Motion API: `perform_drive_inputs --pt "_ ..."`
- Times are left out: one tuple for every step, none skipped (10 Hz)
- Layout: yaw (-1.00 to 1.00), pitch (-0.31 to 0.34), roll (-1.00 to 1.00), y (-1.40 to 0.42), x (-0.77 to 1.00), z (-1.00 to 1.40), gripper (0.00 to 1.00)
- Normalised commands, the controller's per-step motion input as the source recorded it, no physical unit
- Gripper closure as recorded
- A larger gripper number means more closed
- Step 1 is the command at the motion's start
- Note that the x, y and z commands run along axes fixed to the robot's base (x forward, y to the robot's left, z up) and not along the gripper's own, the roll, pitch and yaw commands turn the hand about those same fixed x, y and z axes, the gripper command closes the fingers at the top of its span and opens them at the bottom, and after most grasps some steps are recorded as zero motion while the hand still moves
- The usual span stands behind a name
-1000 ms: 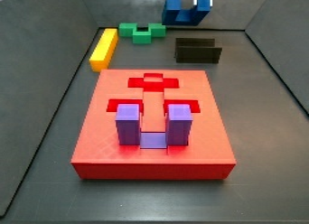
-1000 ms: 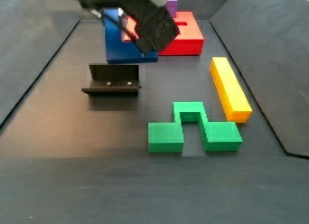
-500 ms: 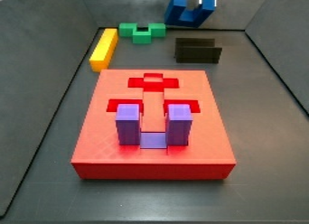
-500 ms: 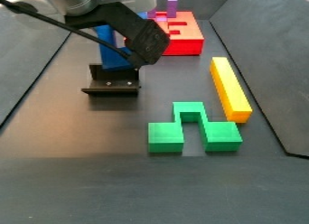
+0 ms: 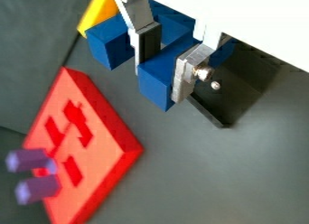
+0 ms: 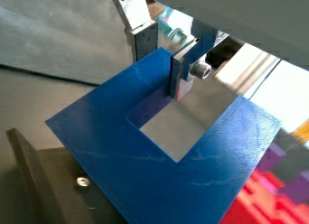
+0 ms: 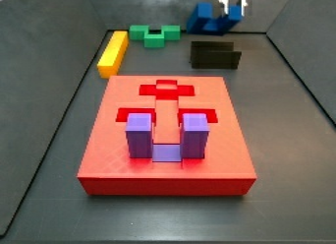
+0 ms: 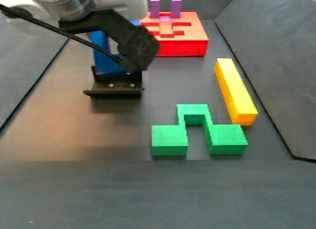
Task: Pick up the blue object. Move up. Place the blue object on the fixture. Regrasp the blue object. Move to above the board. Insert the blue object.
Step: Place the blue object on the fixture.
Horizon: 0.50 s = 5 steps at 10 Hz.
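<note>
My gripper (image 8: 129, 41) is shut on the blue object (image 8: 107, 55), a dark-blue U-shaped block, and holds it tilted right over the black fixture (image 8: 114, 84). I cannot tell whether block and fixture touch. In both wrist views the silver fingers (image 5: 191, 70) (image 6: 182, 70) clamp one prong of the blue object (image 5: 154, 76) (image 6: 182, 164). The fixture (image 5: 238, 83) sits just behind the block. In a side view the gripper (image 7: 229, 6) and the blue object (image 7: 206, 18) hang at the far end above the fixture (image 7: 215, 55). The red board (image 7: 164, 169) lies nearer.
A purple U-shaped block (image 7: 164, 136) stands in a slot of the board, also in a side view (image 8: 164, 6). A green notched block (image 8: 194, 131) and a yellow bar (image 8: 235, 88) lie beside the fixture. Dark walls ring the floor.
The gripper has carried the blue object down and closer to the fixture, tilting it as it went. Nothing else has moved.
</note>
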Motion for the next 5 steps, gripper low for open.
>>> perform_drive_inputs --pt "-0.11 -0.131 0.73 -0.19 0.46 -0.45 1.00" --pt "-0.19 -0.094 0.61 -0.10 0.44 -0.41 1.00" --pt "-0.20 -0.049 0.46 -0.13 0.36 -0.33 1.00" --pt "-0.17 -0.051 0.40 -0.16 0.32 -0.31 1.00" --pt "-0.01 0.083 0.18 -0.08 0.20 -0.07 1.00"
